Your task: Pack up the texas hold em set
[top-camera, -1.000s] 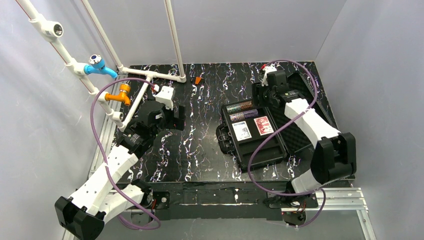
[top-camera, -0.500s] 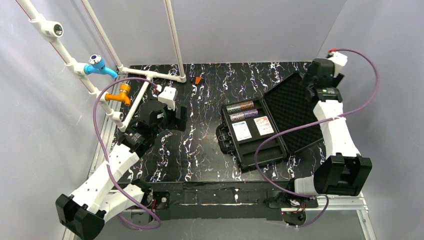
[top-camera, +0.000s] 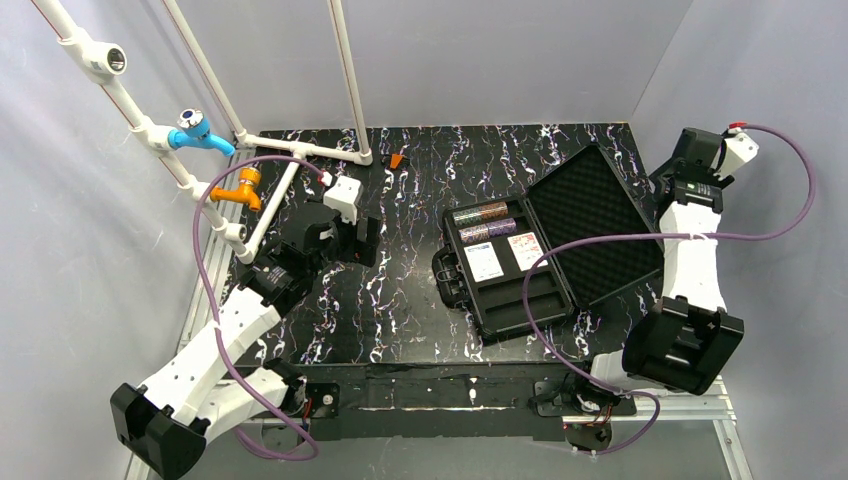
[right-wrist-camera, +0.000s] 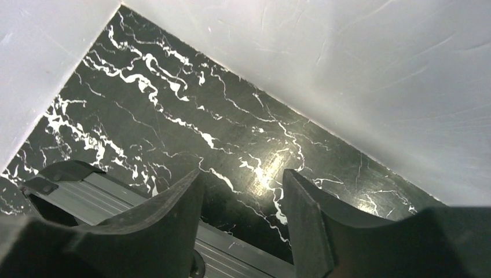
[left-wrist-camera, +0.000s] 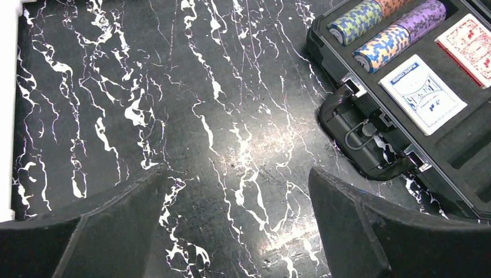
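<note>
Tabletop (left-wrist-camera: 191,116) of black marble pattern fills the left wrist view. The left gripper (left-wrist-camera: 234,179) hangs over it, spread wide and empty. At right lies the open black case (left-wrist-camera: 457,156) with chip stacks (left-wrist-camera: 382,29), a blue-white deck (left-wrist-camera: 422,94) and a red deck (left-wrist-camera: 470,40).

In the right wrist view, the right gripper (right-wrist-camera: 243,179) stands parted, holding nothing, above the table's corner.

From above, the case sits right of centre with its foam lid (top-camera: 590,225) laid back.

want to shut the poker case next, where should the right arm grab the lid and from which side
Grip the lid by its free outer rim, farthest from the hinge, coming from the right. It lies open, foam up, right of the tray, so that rim likely swings it over easiest.
</note>
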